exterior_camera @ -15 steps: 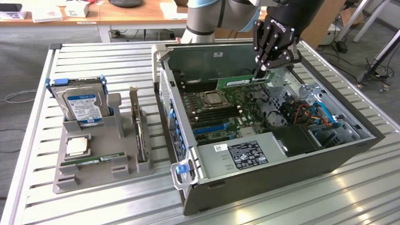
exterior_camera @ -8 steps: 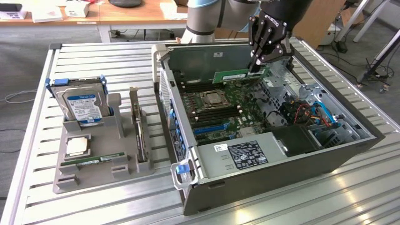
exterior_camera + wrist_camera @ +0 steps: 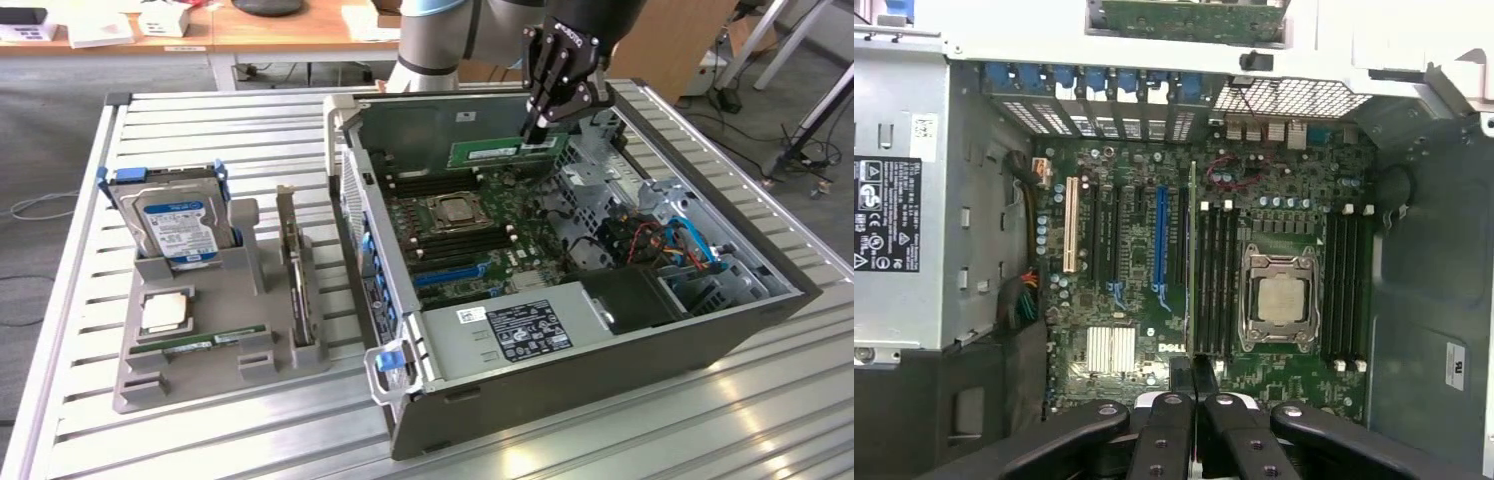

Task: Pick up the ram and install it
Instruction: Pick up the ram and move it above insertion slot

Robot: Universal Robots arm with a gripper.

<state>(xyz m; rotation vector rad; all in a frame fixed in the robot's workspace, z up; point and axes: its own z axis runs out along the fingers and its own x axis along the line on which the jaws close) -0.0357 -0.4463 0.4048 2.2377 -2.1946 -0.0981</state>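
Pinched by the jaws over the open case (image 3: 601, 400), the ram (image 3: 505, 152) is judged to need keeping level and aligned with a slot (image 3: 1216, 280) beside the processor (image 3: 1281, 298).

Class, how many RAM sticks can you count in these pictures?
2. One ram is held by the gripper over the motherboard; a second stick lies in the grey tray. Others may be hidden.

My end effector (image 3: 538, 130) clamps the ram (image 3: 505, 153) by one end. It hangs above the motherboard (image 3: 481, 240) inside the open computer case (image 3: 601, 395).
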